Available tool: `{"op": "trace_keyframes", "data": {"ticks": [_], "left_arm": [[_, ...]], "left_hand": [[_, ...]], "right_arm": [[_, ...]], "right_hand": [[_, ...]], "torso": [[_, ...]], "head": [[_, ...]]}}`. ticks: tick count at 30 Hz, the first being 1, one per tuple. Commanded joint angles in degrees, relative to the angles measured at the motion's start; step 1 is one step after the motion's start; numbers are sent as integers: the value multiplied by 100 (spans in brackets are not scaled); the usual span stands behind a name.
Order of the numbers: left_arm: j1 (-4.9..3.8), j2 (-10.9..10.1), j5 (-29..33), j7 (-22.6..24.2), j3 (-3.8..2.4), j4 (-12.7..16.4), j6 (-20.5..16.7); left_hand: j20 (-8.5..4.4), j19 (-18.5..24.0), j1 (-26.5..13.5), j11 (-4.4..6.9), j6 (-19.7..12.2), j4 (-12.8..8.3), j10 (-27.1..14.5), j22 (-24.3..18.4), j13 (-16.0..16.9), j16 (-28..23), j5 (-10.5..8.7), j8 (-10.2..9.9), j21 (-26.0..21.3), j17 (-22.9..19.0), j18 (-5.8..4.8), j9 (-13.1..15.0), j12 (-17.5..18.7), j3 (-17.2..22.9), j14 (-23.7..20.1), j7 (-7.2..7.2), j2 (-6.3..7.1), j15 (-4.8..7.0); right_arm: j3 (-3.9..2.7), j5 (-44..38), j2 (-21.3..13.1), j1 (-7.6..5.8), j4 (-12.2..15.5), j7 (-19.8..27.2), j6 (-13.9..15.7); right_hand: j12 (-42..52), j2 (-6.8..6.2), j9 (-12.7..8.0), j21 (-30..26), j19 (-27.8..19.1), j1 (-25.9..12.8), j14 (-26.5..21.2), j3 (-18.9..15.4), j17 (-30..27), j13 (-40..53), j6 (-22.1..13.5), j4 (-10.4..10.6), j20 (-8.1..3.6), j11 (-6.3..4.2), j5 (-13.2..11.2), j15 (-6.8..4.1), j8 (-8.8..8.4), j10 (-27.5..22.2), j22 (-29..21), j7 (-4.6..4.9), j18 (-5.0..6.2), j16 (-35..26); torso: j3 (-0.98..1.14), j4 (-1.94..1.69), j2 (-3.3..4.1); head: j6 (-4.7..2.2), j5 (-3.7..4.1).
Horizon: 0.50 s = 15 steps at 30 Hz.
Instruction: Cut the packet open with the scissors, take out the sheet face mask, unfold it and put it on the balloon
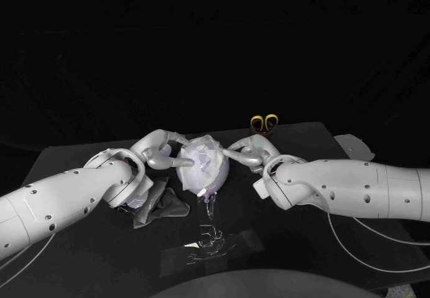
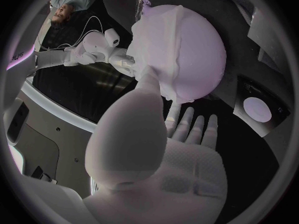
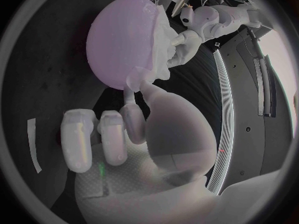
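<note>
A pale lilac balloon (image 1: 204,177) is held by clear tape at its knot at the table's middle. The white sheet face mask (image 1: 202,151) lies crumpled over its top and upper sides. My left hand (image 1: 160,153) is at the balloon's left, thumb and a finger wide apart on the mask. From the right, my right hand (image 1: 247,151) pinches the mask's other edge (image 3: 157,59). The left hand's remaining fingers are straight, the right's curled. The scissors (image 1: 263,123), with yellow handles, stand in a cup behind the right hand at the table's far edge. In the left wrist view the balloon (image 2: 193,50) is partly bare.
A dark grey crumpled thing (image 1: 161,208) lies on the table under my left forearm, beside the tape. A pale object (image 1: 355,146) sits at the table's far right edge. A dark square thing with a white disc (image 2: 258,109) lies near the balloon.
</note>
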<state>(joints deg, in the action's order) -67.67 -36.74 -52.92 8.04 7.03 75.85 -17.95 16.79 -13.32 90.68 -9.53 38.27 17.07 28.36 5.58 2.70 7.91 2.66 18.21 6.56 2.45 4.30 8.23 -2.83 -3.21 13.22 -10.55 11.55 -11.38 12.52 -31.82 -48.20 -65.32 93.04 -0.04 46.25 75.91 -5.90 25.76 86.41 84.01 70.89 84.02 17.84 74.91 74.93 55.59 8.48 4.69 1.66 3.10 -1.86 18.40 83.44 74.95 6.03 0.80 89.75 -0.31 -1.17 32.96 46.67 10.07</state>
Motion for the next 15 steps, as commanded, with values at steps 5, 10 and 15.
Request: {"op": "trace_keyframes", "data": {"ticks": [5,10,15], "left_arm": [[8,17,-9,-68,8,1,124],[8,12,-3,-72,8,0,129],[8,8,0,-77,8,3,134]], "left_hand": [[-5,30,31,-29,23,-1,12,-5,-1,-30,25,1,-25,-4,-71,4,19,34,-11,-101,-41,14],[-5,30,31,-29,23,-1,12,-5,-1,-30,25,1,-25,-4,-71,4,19,34,-11,-101,-41,14],[-5,31,27,-31,26,-1,23,-7,1,-29,24,1,-27,-3,-70,5,17,32,-5,-102,-41,16]], "right_arm": [[0,-341,-8,5,0,-470,-373],[0,-287,-7,7,19,-340,-178],[-1,-129,-3,10,30,-50,76]], "right_hand": [[-51,-87,-11,-37,377,-21,595,-56,1501,525,16,7,-55,-2,-33,-21,-26,-56,1367,16,24,16],[79,249,19,81,443,425,598,229,1509,613,205,-193,-90,-94,-32,-88,52,22,1408,-98,-6,25],[341,518,142,209,515,768,598,630,1509,788,430,-486,-185,-199,-29,-184,251,186,1452,-209,-40,25]], "torso": [[-2,3,-4],[3,9,2],[4,8,6]], "head": [[7,-13],[2,-15],[8,-11]]}}
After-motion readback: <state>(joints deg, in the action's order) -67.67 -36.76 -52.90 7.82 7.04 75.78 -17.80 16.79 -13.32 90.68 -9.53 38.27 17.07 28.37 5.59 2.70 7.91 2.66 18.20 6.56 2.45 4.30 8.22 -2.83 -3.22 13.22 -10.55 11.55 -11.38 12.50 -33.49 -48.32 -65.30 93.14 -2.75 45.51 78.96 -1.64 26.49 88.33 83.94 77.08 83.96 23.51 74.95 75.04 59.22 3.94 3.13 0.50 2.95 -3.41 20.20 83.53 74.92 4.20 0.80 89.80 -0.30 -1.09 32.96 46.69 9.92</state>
